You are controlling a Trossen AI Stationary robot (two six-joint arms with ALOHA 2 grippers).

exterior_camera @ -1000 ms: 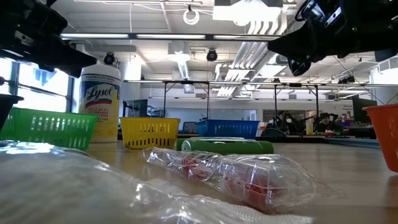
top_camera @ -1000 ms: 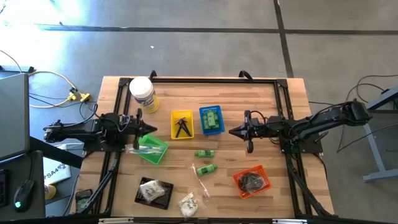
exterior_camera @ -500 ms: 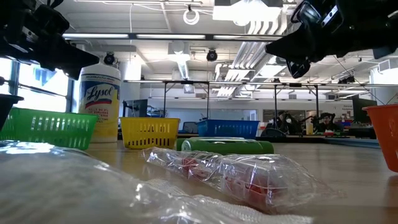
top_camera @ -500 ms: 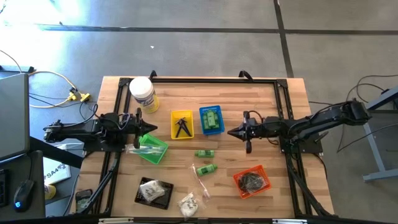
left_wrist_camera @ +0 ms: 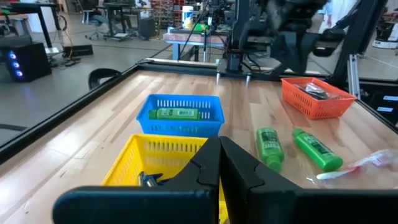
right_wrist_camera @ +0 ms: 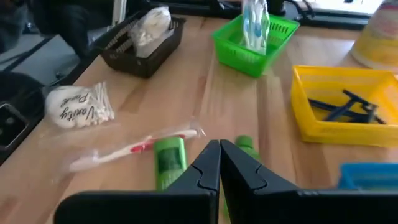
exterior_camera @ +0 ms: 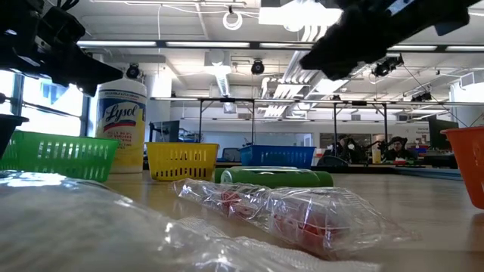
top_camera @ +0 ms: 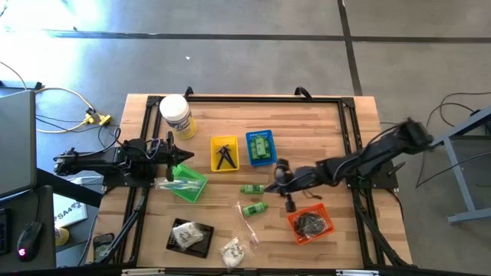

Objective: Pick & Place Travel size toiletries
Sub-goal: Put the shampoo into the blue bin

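Right claw [top_camera: 268, 186], pressed together, hangs beside a green tube [top_camera: 252, 188]; left claw [top_camera: 188, 157], also pressed together, waits over the green basket [top_camera: 189, 184].

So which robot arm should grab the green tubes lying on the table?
Probably the right. The right gripper, jaws shut, is beside the two loose green tubes; the left gripper waits by the green basket.

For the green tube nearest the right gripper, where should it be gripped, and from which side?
Grip the green tube across its narrow middle, coming straight down. It lies flat on the table with its long axis running left-right in the high view, apart from the second tube, so there is room on both sides. The right gripper, jaws shut, must open first.
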